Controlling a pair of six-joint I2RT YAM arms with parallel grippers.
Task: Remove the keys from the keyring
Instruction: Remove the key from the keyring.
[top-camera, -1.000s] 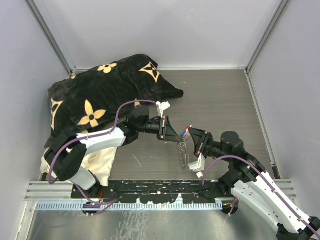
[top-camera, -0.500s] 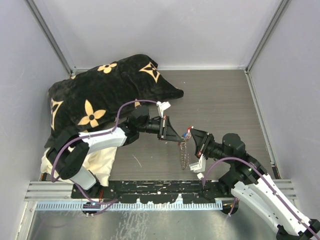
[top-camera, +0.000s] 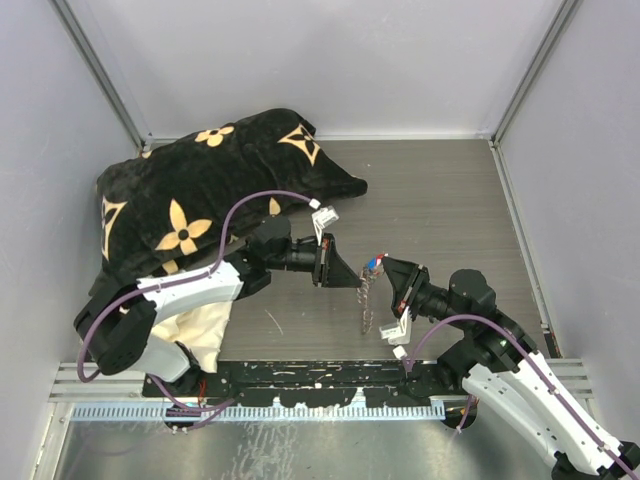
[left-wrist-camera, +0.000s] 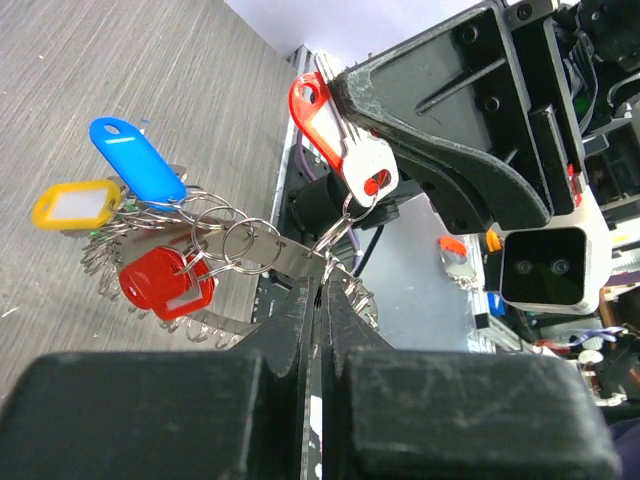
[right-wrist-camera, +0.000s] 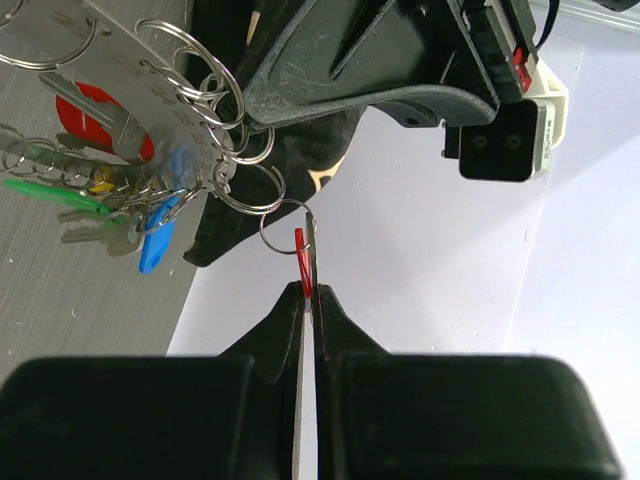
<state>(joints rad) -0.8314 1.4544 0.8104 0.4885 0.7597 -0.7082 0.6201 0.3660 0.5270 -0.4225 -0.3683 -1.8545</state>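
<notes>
While both arms are meeting in mid-air over the table (top-camera: 440, 200), the left fingers (left-wrist-camera: 338, 335) are pressing fully together on a flat silvery part of the keyring (left-wrist-camera: 288, 264). The right fingers (right-wrist-camera: 322, 322) are clamping, almost closed, on a red-headed key (left-wrist-camera: 345, 140), and a small ring is linking that key to the keyring. The other keys (right-wrist-camera: 95, 205), with blue, green, yellow and red heads, are dangling in a bunch below the two pairs of fingers; whether they are touching the table I cannot tell. A black cushion (top-camera: 200, 180) with gold flowers is lying on the table's far left.
</notes>
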